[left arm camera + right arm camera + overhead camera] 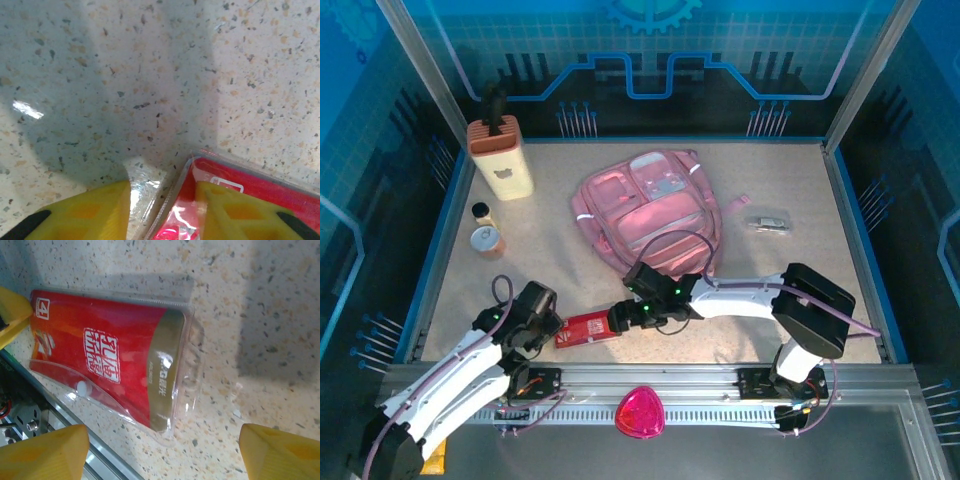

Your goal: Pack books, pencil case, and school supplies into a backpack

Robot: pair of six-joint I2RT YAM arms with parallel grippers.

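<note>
**Near row**

1. Yellow fingers (90, 210) of the left gripper (162, 202), closest to the left wrist lens. They are parted with a gap between them. One pad stands over the bare speckled table (150, 75), and the other overlaps the end of the pencil case (260, 192). The case's clear plastic rim lies in the gap, and the jaws are not closed on it.
2. Pencil case (588, 327). It is a flat red case in a clear sleeve, with white lettering and a gold band at one end (110, 355). It lies flat on the table near the front rail (720, 385), between the two grippers and outside the backpack.
3. Right gripper (620, 318), at the case's right end. From the right wrist its fingertips stand wide apart (165, 440), released and grasping nothing, with the case lying just beyond them. A yellow finger of the left gripper (10, 315) sits at the case's far end.
4. Pink rounded item (640, 412), resting on the rail between the arm bases.

**Far row**

5. Beige box with a reddish-brown top and a black thing sticking up from it, in the far-left corner.
6. Two small round jars (485, 232), just nearer than the box.
7. Backpack (650, 215). It is large, soft and pink, and lies at centre with its clear pockets facing up. The right arm's wrist crosses its near edge.
8. School supply item (767, 223). It is a small pale oblong on the table to the right of the backpack, apart from it.
</note>
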